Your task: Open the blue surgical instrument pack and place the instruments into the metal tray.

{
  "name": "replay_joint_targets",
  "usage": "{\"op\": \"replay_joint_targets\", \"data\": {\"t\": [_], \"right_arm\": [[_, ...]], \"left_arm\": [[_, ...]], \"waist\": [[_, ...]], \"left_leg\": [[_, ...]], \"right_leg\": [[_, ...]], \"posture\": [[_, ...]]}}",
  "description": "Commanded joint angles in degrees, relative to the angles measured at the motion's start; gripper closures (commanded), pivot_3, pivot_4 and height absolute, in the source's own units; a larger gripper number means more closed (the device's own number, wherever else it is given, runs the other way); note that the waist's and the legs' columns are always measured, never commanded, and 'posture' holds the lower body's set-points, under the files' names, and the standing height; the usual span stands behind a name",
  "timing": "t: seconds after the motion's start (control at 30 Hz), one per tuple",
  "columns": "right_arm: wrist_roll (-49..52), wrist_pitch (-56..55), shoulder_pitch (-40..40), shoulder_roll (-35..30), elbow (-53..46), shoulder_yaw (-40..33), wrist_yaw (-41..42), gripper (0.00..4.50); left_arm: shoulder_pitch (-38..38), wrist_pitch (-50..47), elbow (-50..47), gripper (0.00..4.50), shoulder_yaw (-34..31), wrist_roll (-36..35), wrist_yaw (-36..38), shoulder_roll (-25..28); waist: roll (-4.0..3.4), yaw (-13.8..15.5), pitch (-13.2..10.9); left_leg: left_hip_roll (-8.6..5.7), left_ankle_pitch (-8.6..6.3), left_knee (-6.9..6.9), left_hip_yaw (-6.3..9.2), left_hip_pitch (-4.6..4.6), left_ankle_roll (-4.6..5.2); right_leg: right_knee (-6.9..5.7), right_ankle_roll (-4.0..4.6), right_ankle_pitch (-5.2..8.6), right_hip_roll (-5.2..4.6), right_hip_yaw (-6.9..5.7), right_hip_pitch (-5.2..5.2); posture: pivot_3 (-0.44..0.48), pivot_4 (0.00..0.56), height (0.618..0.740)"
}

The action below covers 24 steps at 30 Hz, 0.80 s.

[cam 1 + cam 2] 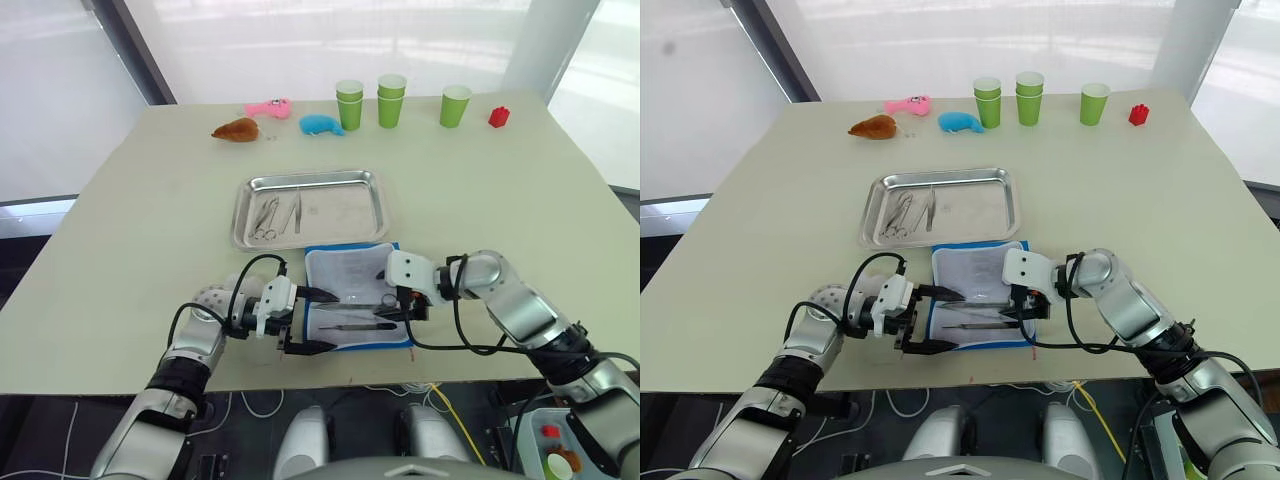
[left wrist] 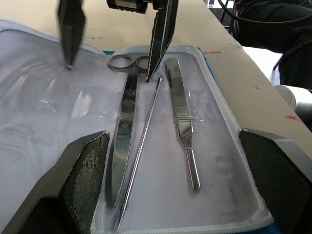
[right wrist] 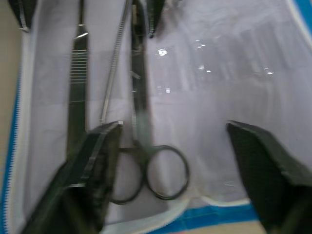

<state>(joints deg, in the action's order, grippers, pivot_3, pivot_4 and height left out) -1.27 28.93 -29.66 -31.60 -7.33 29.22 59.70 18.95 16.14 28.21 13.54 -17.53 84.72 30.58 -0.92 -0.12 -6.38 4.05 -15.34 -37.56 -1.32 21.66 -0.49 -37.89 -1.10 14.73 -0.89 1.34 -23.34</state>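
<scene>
The blue surgical instrument pack (image 1: 350,265) lies open near the table's front edge, pale lining up. Inside it lie scissors (image 2: 124,126), a thin probe (image 2: 145,131) and a flat handle (image 2: 181,122). My left gripper (image 1: 332,321) is open at the pack's left side, its fingers (image 2: 83,180) apart over the lining. My right gripper (image 1: 393,308) reaches in from the right, open, with the scissors' ring handles (image 3: 153,170) between its fingers (image 3: 95,170). The metal tray (image 1: 345,215) sits just behind the pack and holds scissor-like tools (image 1: 265,218) and a straight one (image 1: 296,212).
Green cups (image 1: 350,105) (image 1: 391,100) (image 1: 455,105) and a red block (image 1: 498,116) stand along the far edge. Brown (image 1: 236,130), pink (image 1: 268,107) and blue (image 1: 320,124) plush toys lie at the back left. The table's front edge runs just below the pack.
</scene>
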Motion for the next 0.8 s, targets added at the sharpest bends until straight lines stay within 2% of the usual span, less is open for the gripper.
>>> {"op": "replay_joint_targets", "data": {"t": [0.03,0.13,0.17,0.8], "right_arm": [[-1.1,1.5,0.4,-0.5,0.6,0.8,0.0,2.73],[-1.0,1.7,0.4,-0.5,0.4,0.9,0.4,4.15],[-1.0,1.8,0.3,-0.5,0.3,1.0,0.5,4.44],[-1.4,9.9,-4.8,0.0,-8.2,2.6,1.4,4.44]], "left_arm": [[-4.2,-4.0,4.4,0.00,3.8,5.3,-0.3,-0.2],[-4.3,-4.1,4.3,0.00,3.7,5.3,-0.3,-0.1],[-4.3,-4.2,4.3,0.00,3.7,5.3,-0.4,0.0],[-4.5,-5.7,4.1,0.00,4.6,6.6,-2.0,0.3]], "waist": [[0.01,0.0,0.0],[0.05,-0.2,0.0],[0.09,-0.2,0.1],[0.19,-0.4,0.1]], "left_leg": [[0.00,0.00,0.00,0.00,0.00,0.00],[0.00,0.00,0.00,0.00,0.00,0.00],[0.00,0.00,0.01,0.01,-0.01,0.00],[0.00,0.00,0.12,0.02,-0.02,0.00]], "right_leg": [[0.00,0.00,0.00,0.00,0.00,0.00],[0.00,-0.01,0.01,0.00,0.00,0.00],[0.00,-0.01,0.01,0.00,0.00,0.00],[0.02,0.00,0.03,-0.02,-0.02,-0.03]], "posture": [[0.000,0.150,0.740],[0.000,0.150,0.740],[0.000,0.150,0.740],[0.000,0.150,0.740]]}}
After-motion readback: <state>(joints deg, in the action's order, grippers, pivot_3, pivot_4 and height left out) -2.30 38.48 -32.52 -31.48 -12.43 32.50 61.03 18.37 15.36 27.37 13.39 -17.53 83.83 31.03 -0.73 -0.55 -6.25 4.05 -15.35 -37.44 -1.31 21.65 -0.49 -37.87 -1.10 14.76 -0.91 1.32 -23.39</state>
